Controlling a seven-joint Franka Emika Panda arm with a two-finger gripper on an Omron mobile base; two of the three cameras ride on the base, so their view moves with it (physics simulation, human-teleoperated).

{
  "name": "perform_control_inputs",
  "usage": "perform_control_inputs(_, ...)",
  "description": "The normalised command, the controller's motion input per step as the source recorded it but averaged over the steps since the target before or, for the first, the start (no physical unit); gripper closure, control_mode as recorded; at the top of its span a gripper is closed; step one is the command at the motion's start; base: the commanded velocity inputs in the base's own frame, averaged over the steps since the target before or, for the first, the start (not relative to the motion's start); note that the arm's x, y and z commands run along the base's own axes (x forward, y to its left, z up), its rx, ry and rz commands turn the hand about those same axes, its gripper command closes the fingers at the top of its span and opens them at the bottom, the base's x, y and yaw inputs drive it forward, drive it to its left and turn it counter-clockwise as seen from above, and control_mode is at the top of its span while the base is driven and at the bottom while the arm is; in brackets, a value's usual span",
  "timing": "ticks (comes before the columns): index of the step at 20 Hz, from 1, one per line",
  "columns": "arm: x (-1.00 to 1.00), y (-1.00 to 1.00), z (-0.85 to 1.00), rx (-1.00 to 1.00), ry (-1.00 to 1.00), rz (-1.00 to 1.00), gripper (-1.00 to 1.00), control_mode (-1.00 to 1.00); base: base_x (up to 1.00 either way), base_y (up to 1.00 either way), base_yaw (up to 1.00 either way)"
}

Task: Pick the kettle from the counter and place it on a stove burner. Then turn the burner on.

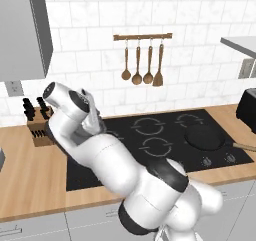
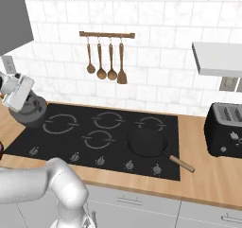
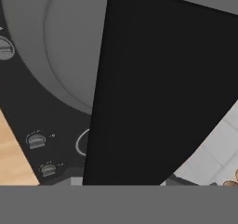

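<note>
The kettle [image 2: 32, 112] sits at the far left corner of the black cooktop [image 2: 156, 163], on or just by the big ring [image 2: 60, 124] there. From the right side I can see its dark grey round body under the robot's white hand. The jaws [image 2: 26, 101] are right on top of the kettle, but I cannot tell if they are open or closed, because the hand hides them. From the left side the arm covers the kettle.

In the hand view the kettle's grey body [image 3: 60, 46] is very close, with a wide black shape across it that I cannot name. Small knobs [image 3: 36, 141] show near the cooktop's front edge.

A black pan [image 2: 147, 142] rests on the right front part of the cooktop. Its wooden handle reaches out over the surface [image 2: 198, 179]. A toaster [image 2: 226, 130] stands at the right end of the surface. A knife block [image 1: 39, 124] stands at the back left of the surface. Wooden spoons [image 2: 105, 57] hang on the wall.
</note>
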Motion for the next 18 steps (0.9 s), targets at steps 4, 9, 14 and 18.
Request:
perform_control_inputs(4, 0.34, -0.74, 0.0, 0.01, 0.15, -0.02, 1.0, -1.0, 0.0, 0.0, 0.0)
perform_control_inputs(9, 0.04, -0.04, -0.01, -0.01, 0.03, 0.0, 1.0, -1.0, 0.0, 0.0, 0.0)
perform_control_inputs(14, 0.2, -0.19, -0.01, -0.08, 0.0, 0.0, 1.0, -1.0, 0.0, 0.0, 0.0)
perform_control_inputs(18, 0.35, -0.5, -0.01, 0.0, -0.01, 0.0, 1.0, -1.0, 0.0, 0.0, 0.0)
